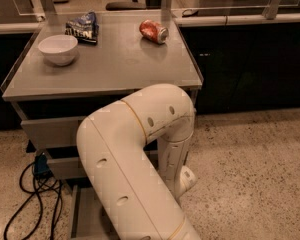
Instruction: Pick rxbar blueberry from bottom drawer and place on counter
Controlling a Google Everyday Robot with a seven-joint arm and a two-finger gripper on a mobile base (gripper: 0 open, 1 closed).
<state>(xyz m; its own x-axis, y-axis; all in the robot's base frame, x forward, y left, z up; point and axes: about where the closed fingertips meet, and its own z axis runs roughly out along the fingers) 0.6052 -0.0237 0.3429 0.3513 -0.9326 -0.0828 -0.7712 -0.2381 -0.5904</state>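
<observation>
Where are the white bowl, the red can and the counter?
white bowl [57, 54], camera view, outer wall.
red can [153, 31], camera view, its side.
counter [125, 64], camera view, bare top.
The pincer is hidden low behind the arm [140, 134].

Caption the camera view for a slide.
Arm bends down before the drawer cabinet, tool hidden behind it; bowl, chip bag and can sit on the counter.

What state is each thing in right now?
bowl: upright, on the counter
chip bag: lying flat
can: on its side
bottom drawer: open, mostly behind the arm
rxbar: not visible
gripper: hidden, low behind the arm by the drawers
</observation>
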